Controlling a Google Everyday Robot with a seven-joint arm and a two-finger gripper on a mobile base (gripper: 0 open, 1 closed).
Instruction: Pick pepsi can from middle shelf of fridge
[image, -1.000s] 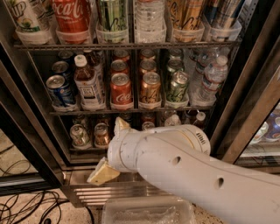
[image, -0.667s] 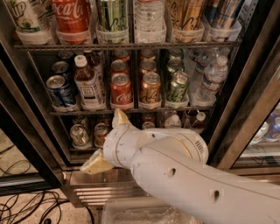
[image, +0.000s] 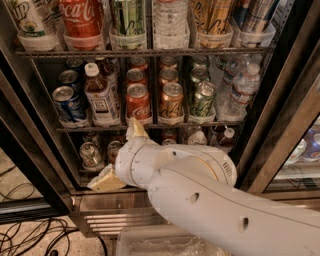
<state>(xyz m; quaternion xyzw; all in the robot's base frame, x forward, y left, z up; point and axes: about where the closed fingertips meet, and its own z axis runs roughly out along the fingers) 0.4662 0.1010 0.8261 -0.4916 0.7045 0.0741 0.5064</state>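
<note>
The pepsi can (image: 68, 103), blue with a silver top, stands at the front left of the middle shelf (image: 210, 123) in the fridge (image: 31, 150); more blue cans stand in a row behind it. My gripper (image: 120, 155) is below and to the right of the can, in front of the lower shelf. One cream fingertip (image: 136, 129) points up at the shelf's front rail under the red Coca-Cola can (image: 138, 102). The other fingertip (image: 106, 180) points down-left. The jaws are spread wide and hold nothing.
Next to the Coca-Cola can stand a white-capped bottle (image: 100, 97), an orange-brown can (image: 172, 102), a green can (image: 203, 100) and water bottles (image: 243, 90). Tall cans fill the rack above. Cables (image: 30, 240) lie on the floor at the left; a clear bin (image: 165, 245) is below my arm.
My arm has moved up and slightly left toward the fridge; the upper fingertip now reaches the middle shelf's rail. The cans have not moved.
</note>
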